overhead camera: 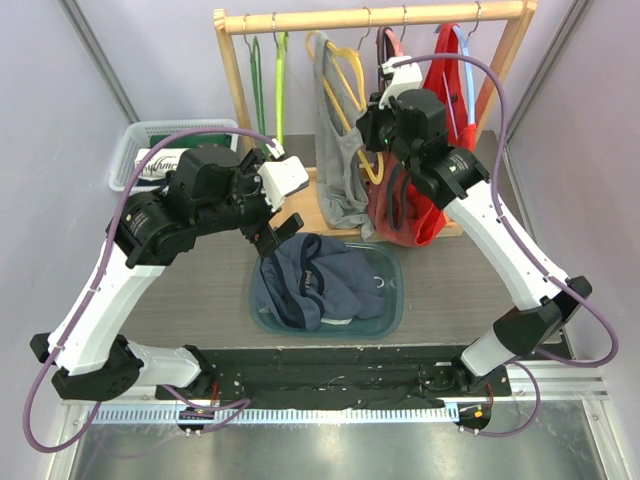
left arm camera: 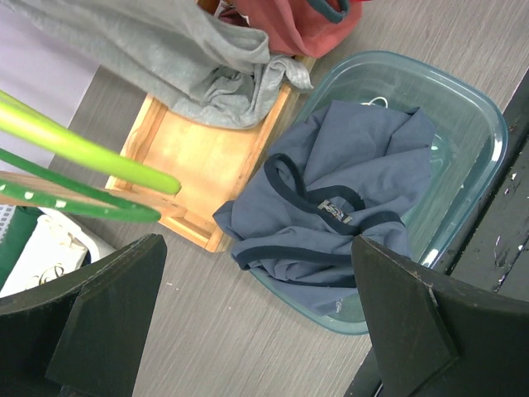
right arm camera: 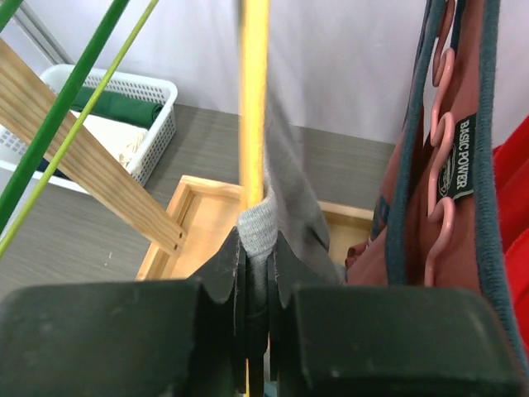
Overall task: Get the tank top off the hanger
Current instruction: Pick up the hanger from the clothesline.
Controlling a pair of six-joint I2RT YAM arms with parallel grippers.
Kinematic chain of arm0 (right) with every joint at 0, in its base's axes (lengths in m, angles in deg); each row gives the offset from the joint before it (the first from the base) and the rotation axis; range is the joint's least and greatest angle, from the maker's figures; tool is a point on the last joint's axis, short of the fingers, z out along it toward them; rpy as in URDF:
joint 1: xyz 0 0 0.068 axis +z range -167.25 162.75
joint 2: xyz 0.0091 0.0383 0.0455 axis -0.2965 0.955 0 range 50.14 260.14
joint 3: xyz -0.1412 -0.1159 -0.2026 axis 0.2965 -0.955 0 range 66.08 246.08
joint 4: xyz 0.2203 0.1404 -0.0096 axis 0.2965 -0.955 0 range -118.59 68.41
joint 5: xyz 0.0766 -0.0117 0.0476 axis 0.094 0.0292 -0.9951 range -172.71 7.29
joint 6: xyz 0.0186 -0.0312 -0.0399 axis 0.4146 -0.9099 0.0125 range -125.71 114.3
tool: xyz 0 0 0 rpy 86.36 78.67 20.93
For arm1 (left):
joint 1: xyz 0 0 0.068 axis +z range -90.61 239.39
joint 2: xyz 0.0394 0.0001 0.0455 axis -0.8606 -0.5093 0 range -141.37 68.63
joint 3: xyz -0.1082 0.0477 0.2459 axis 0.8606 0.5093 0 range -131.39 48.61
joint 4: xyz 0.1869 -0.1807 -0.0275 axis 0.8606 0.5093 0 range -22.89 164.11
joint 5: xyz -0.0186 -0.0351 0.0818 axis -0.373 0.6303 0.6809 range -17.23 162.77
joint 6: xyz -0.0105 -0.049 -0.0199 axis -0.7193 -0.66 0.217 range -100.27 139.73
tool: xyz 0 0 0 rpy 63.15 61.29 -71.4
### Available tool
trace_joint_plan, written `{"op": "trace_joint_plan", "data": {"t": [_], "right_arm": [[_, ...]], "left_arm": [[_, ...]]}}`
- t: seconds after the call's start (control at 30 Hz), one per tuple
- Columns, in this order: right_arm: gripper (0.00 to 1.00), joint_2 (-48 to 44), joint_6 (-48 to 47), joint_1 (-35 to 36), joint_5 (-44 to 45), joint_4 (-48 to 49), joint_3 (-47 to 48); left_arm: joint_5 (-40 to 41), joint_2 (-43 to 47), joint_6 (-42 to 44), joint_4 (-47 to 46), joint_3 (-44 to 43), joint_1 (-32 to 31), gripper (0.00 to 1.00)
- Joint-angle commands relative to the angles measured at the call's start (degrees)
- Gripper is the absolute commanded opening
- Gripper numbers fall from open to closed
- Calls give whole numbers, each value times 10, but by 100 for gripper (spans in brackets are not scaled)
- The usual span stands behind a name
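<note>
The grey tank top [right arm camera: 291,186] hangs on the yellow hanger [right arm camera: 254,99] at the middle of the wooden rack [overhead camera: 370,17], its hem bunched on the rack's base. The right gripper [right arm camera: 256,248] is on its 3 o'clock side, jaws pinched tight on a grey strap right against the hanger. So the grasp looks made, but the pull-off is not yet done. At 6 o'clock from the rack, a blue tank top [overhead camera: 320,280] already lies in the clear bin [overhead camera: 395,300]. The left gripper [left arm camera: 256,277] hovers at the bin's 10 o'clock, fingers spread wide, holding nothing.
</note>
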Motion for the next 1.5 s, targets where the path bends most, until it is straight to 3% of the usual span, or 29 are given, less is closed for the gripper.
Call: {"op": "trace_joint_plan", "data": {"t": [0.0,0.3,0.47,0.63,0.87,1.1,1.27,1.47], "right_arm": [[1,-68,-21,-1,-3,137,-67],[1,-111,-57,-1,32,280,-133],[1,-100,-81,3,31,277,-96],[1,-90,-96,9,17,213,-51],[1,-148,-87,29,-20,90,-72],[1,-259,-68,30,-148,-23,-71],[1,-341,-60,30,-194,-48,-62],[1,-377,-55,31,-235,-71,-25]], "left_arm": [[-8,10,-9,-5,-8,-2,99],[-9,9,-10,-5,-8,-1,100],[-8,11,-11,-5,-6,-2,100],[-8,10,-11,-5,-7,-1,100],[-8,11,-11,-5,-7,-1,100],[-8,9,-10,-4,-14,-1,100],[-9,9,-11,-5,-16,-1,100],[-10,9,-10,-6,-16,-1,100]]}}
